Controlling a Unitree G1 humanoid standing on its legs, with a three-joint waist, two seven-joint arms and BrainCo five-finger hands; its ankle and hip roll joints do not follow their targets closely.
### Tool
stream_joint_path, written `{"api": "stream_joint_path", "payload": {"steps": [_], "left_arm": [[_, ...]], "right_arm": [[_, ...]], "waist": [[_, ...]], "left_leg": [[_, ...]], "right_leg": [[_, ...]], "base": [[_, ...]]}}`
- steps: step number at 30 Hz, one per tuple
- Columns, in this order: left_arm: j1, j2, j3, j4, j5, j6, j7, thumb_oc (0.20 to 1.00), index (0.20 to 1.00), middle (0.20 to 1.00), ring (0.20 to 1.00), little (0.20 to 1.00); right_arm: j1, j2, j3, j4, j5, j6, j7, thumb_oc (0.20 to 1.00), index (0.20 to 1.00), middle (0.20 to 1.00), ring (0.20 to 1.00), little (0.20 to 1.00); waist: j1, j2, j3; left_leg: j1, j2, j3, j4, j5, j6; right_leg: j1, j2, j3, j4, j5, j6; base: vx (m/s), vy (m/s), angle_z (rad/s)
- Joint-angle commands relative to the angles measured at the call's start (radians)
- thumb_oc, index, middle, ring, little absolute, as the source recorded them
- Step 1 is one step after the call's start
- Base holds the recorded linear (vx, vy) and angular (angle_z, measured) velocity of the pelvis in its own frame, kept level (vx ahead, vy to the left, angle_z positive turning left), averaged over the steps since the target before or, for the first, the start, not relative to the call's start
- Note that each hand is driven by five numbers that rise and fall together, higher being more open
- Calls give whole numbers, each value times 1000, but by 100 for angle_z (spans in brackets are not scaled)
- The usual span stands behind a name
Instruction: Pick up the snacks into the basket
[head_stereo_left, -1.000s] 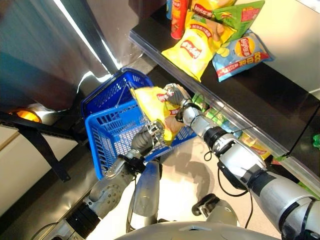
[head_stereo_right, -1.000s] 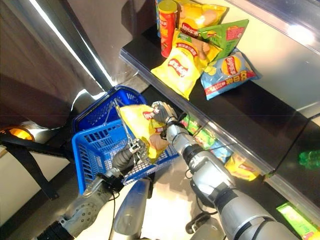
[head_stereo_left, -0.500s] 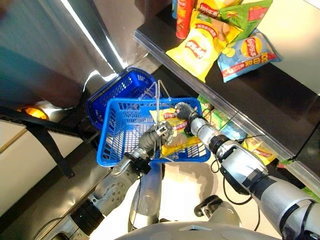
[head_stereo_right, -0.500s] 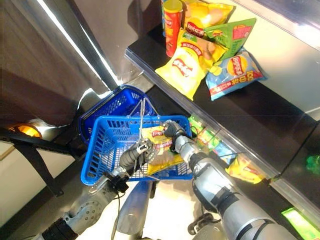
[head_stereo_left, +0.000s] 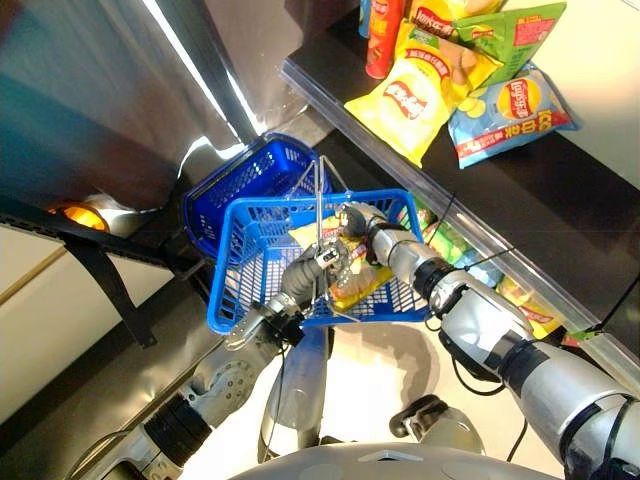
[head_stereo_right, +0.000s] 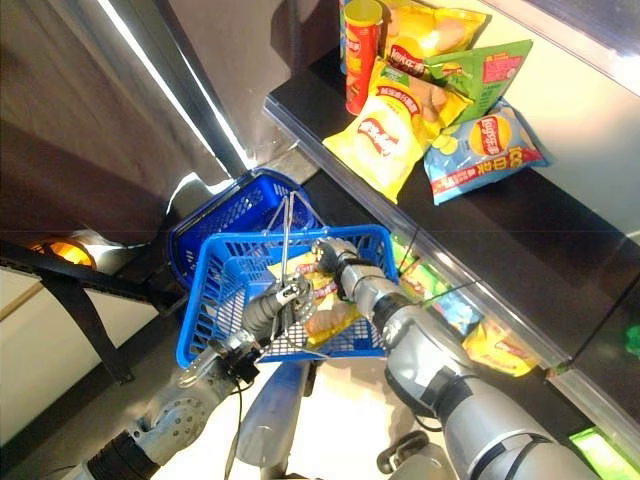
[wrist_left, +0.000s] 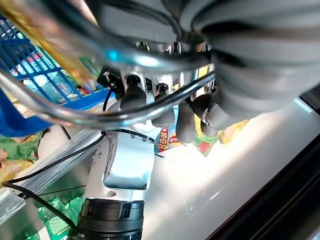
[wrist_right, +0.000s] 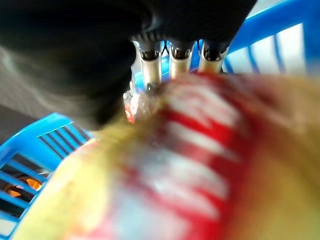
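Item: blue plastic lattice shopping basket (head_stereo_left: 240, 290) with chrome wire handles (head_stereo_left: 318, 205), hung from the left hand (head_stereo_left: 312, 268), whose fingers are curled round the handle wire; a second blue basket (head_stereo_left: 240, 180) sits just behind it on the floor.

Contents: yellow crinkled chip bag with red logo (head_stereo_left: 345, 285), lying inside the basket against its far wall. The right hand (head_stereo_left: 352, 220) is down in the basket on the bag, fingers wrapped over its upper edge in the right wrist view.

Remaining stock: yellow chip bag (head_stereo_left: 405, 100), light-blue chip bag (head_stereo_left: 510, 105), green chip bag (head_stereo_left: 500, 25) and red tube can (head_stereo_left: 382, 40) on the black shelf (head_stereo_left: 560, 200).

Risks, as judged:
- Bag may cling to the fingers and lift out again if the hand withdraws before it fully lets go.
- Basket hangs tilted from one handle; a push from the right arm could swing it and spill the bag.
- Wrist could snag the raised handle wires on leaving.
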Motion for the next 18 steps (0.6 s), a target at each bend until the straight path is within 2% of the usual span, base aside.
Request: {"api": "stream_joint_path", "payload": {"steps": [1,9,18], "left_arm": [[-94,-28,-5,-249,-12,-60,-70,200,200,200,200,200],[-75,-28,28,-235,4,-68,-47,200,200,200,200,200],[-22,-3,85,-227,32,-76,-21,200,200,200,200,200]], "right_arm": [[-99,40,-2,-1,-6,-18,-5,1000,1000,1000,1000,1000],[-110,42,-40,-16,80,-22,-4,1000,1000,1000,1000,1000],[-114,-12,-66,-114,221,-40,3,1000,1000,1000,1000,1000]], "waist": [[9,40,-20],[-4,32,-12],[-43,13,-2]], "left_leg": [[9,2,35,18,-53,38],[13,6,46,21,-55,39],[27,20,64,26,-59,37]], "right_leg": [[-77,18,16,32,128,22],[-86,20,32,37,131,18],[-94,22,54,42,135,13]], "base": [[0,0,0],[0,0,0],[-2,2,-1]]}}
